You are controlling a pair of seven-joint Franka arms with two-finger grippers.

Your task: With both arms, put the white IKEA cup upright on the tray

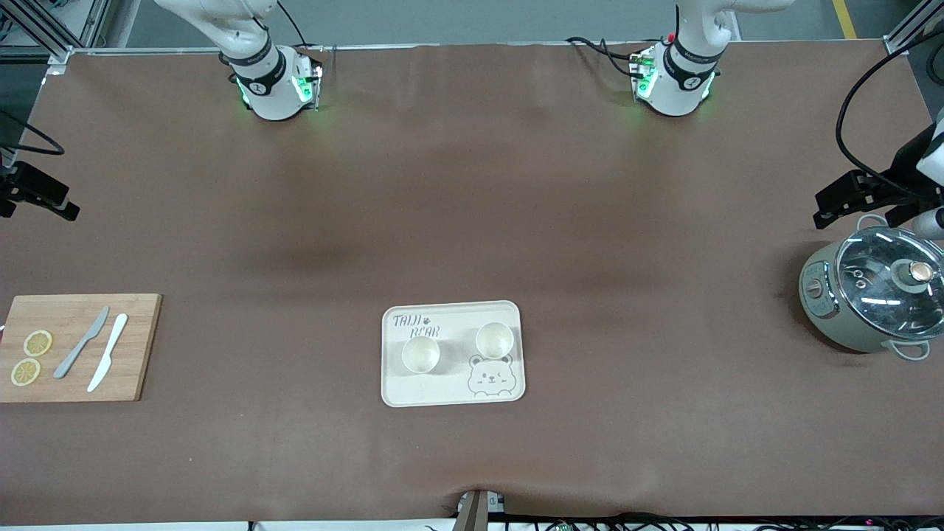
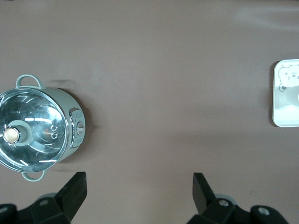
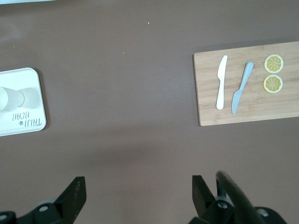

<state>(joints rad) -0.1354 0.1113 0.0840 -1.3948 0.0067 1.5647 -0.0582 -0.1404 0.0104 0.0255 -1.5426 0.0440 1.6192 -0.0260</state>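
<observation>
The cream-white tray (image 1: 450,392), printed "TAIJI BEAR" with a bear face, lies near the front middle of the table. Two white cups stand upright on it, one (image 1: 420,354) toward the right arm's end and one (image 1: 494,340) toward the left arm's end. My left gripper (image 2: 139,187) is open and empty, up over bare table beside the pot, and shows in the front view (image 1: 837,205). My right gripper (image 3: 138,189) is open and empty, over bare table between the tray and the cutting board, at the front view's edge (image 1: 59,206). Tray corners show in both wrist views (image 2: 284,119) (image 3: 29,114).
A pale green pot with a glass lid (image 1: 877,299) stands at the left arm's end of the table. A wooden cutting board (image 1: 140,354) at the right arm's end carries a grey knife (image 1: 81,343), a white knife (image 1: 108,352) and two lemon slices (image 1: 37,343).
</observation>
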